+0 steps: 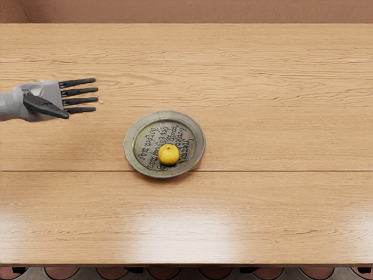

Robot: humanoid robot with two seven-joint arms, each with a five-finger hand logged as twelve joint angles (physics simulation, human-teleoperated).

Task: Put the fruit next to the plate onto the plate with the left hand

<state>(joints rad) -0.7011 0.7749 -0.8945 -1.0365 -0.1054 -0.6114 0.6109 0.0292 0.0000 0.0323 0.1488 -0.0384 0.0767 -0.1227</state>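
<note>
Left hand (61, 99) is hovering over the left part of the table (280, 87), arm coming in from the left edge, palm flat. Fingers (78, 91) are sticking straight out toward the right, thumb angling below them, and the hand is gripping nothing. The fruit (168, 154), small, yellow and round, is sitting on the plate (131, 143), inside the rim and a bit toward the near edge from centre. From the hand it's lying to the right and nearer the camera, well apart, with bare wood between them. It's round, so there's no long axis to line up on and any approach angle is looking equal. The right arm isn't showing at all, so the left hand is the only one in reach of anything here. The plate is holding just that one fruit. Its well is showing a script-like pattern and nothing else is on it. No other fruit is lying beside the plate. I'm reading the task as done: fruit resting on the plate, hand empty and clear of it. If any move is pending, I'm guessing it's just the arm going to rest, no regrasp needed. Only risk I'm seeing is the fruit rolling, though the raised rim is looking like enough to keep it in.
</note>
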